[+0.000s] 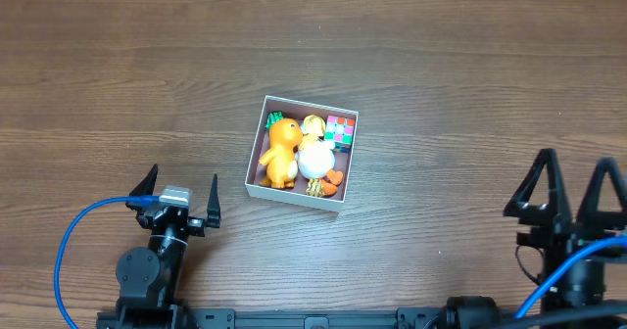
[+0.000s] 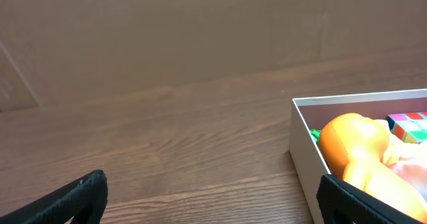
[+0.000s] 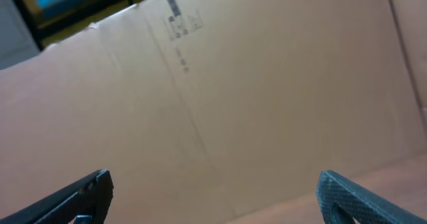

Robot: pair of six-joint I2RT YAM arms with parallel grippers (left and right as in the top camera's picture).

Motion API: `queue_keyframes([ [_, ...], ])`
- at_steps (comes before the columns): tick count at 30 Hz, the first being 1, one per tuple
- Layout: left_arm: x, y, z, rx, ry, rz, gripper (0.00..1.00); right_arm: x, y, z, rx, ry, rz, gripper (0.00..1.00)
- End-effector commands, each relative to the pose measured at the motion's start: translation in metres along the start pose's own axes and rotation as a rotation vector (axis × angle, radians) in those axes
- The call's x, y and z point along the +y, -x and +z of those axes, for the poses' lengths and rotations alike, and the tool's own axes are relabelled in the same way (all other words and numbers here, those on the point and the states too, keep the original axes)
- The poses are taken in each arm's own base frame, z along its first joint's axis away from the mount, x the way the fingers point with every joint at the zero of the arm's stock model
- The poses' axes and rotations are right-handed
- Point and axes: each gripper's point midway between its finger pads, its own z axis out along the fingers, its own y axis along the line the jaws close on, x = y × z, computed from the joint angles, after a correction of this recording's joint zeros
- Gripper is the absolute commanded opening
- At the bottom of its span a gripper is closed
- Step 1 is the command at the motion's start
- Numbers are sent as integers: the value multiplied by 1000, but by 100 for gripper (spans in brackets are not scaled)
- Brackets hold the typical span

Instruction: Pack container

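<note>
- And here's the container [image 1: 292,198], a shallow white-walled square box at about the table's middle and turned slightly askew. It is already packed with toys.
- Inside on the left stands an orange figure [image 1: 279,153], pressed against a white-and-yellow toy [image 1: 315,155] beside it.
- Tucked into the far right corner is a multicoloured cube [image 1: 341,130], with a small orange piece [image 1: 334,180] at the near right corner.
- From the left wrist view, the container's corner wall [image 2: 303,144] rises at right. The orange figure [image 2: 350,141] bulges above the rim and the cube [image 2: 408,123] peeks out behind it.
- The left gripper [image 1: 179,194] sits near the table's front edge, left of the container and apart from it. Its jaws are spread wide with nothing between them, and its wrist view [image 2: 212,179] shows only bare wood in the gap.
- The right gripper [image 1: 576,172] is well off to the right at the front edge, fingers splayed wide and empty. Its wrist view [image 3: 213,177] looks at a cardboard wall [image 3: 267,84].
- A blue cable [image 1: 73,241] loops beside the left arm over the wooden table [image 1: 118,74].
</note>
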Motion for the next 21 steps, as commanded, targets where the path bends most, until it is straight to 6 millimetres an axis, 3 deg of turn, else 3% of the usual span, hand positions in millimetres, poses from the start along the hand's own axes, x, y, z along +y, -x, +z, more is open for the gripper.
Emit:
queue_keyframes([
  [1,4,-1,0,-4,21,15,100,2,-10,-7,-20,49,12,100],
  [12,4,-1,0,-4,21,15,100,-6,-37,-19,-140,130,18,100],
  [21,4,-1,0,-4,21,15,100,-11,-51,-13,-202,155,21,100],
])
